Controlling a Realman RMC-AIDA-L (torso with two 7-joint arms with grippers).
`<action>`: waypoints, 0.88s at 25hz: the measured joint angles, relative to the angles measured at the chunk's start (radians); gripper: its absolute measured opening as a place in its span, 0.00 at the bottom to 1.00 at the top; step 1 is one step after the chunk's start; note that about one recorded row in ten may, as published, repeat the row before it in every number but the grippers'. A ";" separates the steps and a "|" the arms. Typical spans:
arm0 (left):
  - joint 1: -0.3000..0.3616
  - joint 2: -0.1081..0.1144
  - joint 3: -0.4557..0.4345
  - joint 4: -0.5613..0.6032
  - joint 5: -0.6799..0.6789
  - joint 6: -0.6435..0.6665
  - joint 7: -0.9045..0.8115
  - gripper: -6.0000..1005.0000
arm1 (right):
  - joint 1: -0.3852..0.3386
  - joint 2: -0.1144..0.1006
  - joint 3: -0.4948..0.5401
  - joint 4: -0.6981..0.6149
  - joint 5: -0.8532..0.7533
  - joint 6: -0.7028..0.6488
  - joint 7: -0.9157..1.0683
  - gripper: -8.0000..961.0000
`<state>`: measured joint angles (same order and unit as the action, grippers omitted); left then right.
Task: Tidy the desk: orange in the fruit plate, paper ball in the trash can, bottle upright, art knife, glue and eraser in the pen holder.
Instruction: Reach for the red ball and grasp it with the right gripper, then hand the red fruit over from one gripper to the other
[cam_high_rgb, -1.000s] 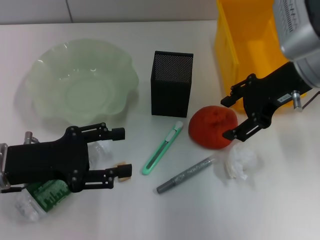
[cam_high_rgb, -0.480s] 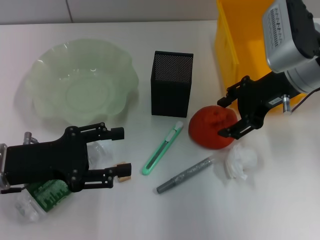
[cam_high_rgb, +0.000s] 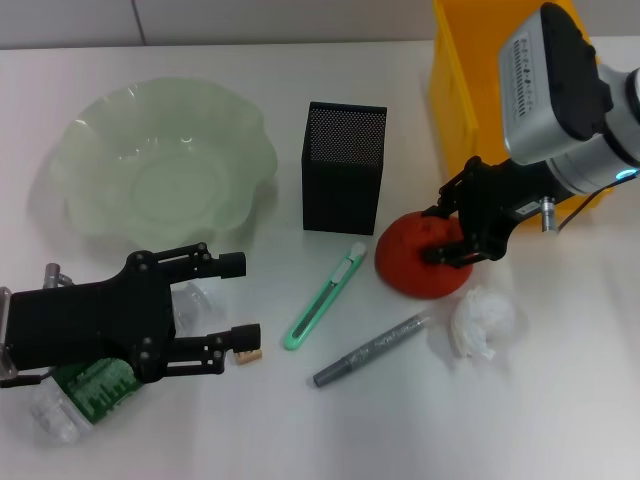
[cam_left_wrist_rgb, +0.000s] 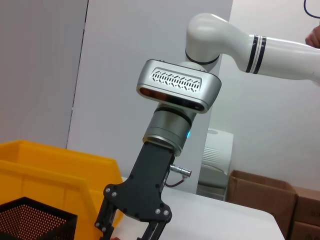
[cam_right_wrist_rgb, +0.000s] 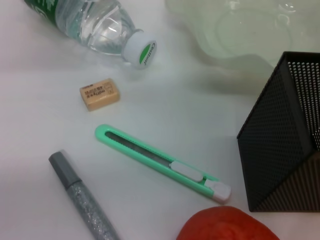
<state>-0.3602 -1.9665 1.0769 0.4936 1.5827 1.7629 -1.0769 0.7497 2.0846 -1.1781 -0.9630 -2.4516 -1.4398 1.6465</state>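
Right gripper (cam_high_rgb: 450, 235): jaws apart astride orange (cam_high_rgb: 425, 258), evidently poised to clamp | orange on tabletop (cam_high_rgb: 560, 400) just beside pen holder (cam_high_rgb: 343, 167) | left gripper (cam_high_rgb: 240, 300): jaws apart over lying bottle (cam_high_rgb: 75, 395), idle.

My right gripper (cam_high_rgb: 446, 232) is matt black plastic or metal, fixed to a wrist of brushed silver metal, and it sits at an orange (cam_high_rgb: 424, 254) whose skin looks dull and finely dimpled. The fruit plate (cam_high_rgb: 160, 160) is pale green, translucent and glossy, like frosted glass or plastic. The pen holder (cam_high_rgb: 343, 167) is black metal mesh, matt. The art knife (cam_right_wrist_rgb: 161, 162) is smooth mint-green plastic with a white slider. The glue (cam_right_wrist_rgb: 84, 202) has a grey, glittery, rough-looking barrel. The eraser (cam_right_wrist_rgb: 100, 94) is tan and matt. The bottle (cam_right_wrist_rgb: 97, 25) is clear, shiny plastic. The paper ball (cam_high_rgb: 481, 322) is crumpled white paper. The trash can (cam_high_rgb: 487, 115) is glossy yellow plastic. The table (cam_high_rgb: 450, 420) is smooth, white and matt.
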 joint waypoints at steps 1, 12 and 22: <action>0.000 0.000 0.000 0.000 0.000 0.000 0.000 0.78 | 0.000 0.000 -0.005 0.002 0.003 0.005 -0.001 0.50; 0.004 0.002 0.000 0.000 0.000 0.003 0.000 0.78 | -0.014 -0.002 -0.022 0.010 0.070 0.011 -0.005 0.41; 0.010 0.003 0.000 0.005 0.000 0.004 0.001 0.78 | -0.084 -0.003 -0.004 -0.045 0.112 -0.024 -0.032 0.16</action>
<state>-0.3506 -1.9636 1.0768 0.4987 1.5831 1.7672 -1.0763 0.6660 2.0813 -1.1823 -1.0077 -2.3399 -1.4640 1.6143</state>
